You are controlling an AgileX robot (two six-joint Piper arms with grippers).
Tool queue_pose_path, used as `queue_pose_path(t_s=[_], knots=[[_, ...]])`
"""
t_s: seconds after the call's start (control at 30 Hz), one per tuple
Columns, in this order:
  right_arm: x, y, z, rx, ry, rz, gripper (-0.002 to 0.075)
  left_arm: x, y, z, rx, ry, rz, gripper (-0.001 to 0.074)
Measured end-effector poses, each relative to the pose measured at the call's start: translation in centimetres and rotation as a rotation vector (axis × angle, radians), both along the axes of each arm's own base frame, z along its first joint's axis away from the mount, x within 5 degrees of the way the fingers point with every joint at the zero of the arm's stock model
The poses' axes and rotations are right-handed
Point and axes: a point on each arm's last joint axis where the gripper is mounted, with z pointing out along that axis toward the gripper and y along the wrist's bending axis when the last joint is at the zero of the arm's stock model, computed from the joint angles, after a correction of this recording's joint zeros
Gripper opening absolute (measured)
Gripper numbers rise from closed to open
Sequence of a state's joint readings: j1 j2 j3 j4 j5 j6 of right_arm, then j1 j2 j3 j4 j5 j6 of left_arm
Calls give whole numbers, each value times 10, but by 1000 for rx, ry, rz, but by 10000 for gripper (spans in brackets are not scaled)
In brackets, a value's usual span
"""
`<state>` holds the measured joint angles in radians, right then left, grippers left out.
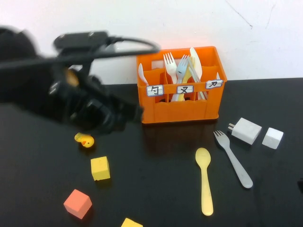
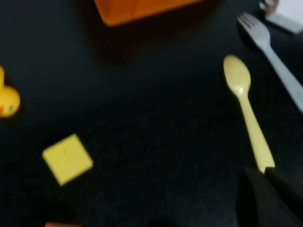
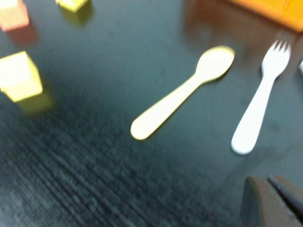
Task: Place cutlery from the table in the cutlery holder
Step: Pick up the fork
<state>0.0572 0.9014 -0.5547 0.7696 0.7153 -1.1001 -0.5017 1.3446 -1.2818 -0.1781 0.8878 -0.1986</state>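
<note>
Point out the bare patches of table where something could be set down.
Widest bare table: between yellow cube and yellow spoon. Another: far left, beyond the duck. Crowded: right of the spoon, grey fork, white adapter, white block. Left gripper, shut, hangs beside the cutlery holder; right gripper, shut, over the near right.

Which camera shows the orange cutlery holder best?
The high view: the whole cutlery holder shows, with labels and contents. The left wrist view catches only its lower edge; the right wrist view only a corner.
</note>
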Motion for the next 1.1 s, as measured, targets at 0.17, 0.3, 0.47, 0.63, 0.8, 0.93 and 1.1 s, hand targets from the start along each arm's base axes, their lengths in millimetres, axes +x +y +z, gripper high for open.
queue_pose_path(t_s=[0.17,0.3,0.47,0.63,0.8,0.93,1.1], knots=[[35,3,0,-18,155,15,-2,-45,25,-1,-22,-61,-2,0],[67,16,-7,-72,220,56,-2,-82,47,-9,-50,-139,8,0],[99,39,-18,-260,284,88,-2,-119,74,-32,-43,-242,33,0],[136,74,-24,-416,267,125,8,-137,90,-57,-103,-301,144,0],[171,98,-42,-464,310,141,190,-139,91,-72,-201,-270,231,0],[192,103,-60,-481,348,70,372,-139,90,-76,-241,-237,257,0],[200,106,-78,-467,400,2,430,-139,89,-76,-263,-226,271,0]])
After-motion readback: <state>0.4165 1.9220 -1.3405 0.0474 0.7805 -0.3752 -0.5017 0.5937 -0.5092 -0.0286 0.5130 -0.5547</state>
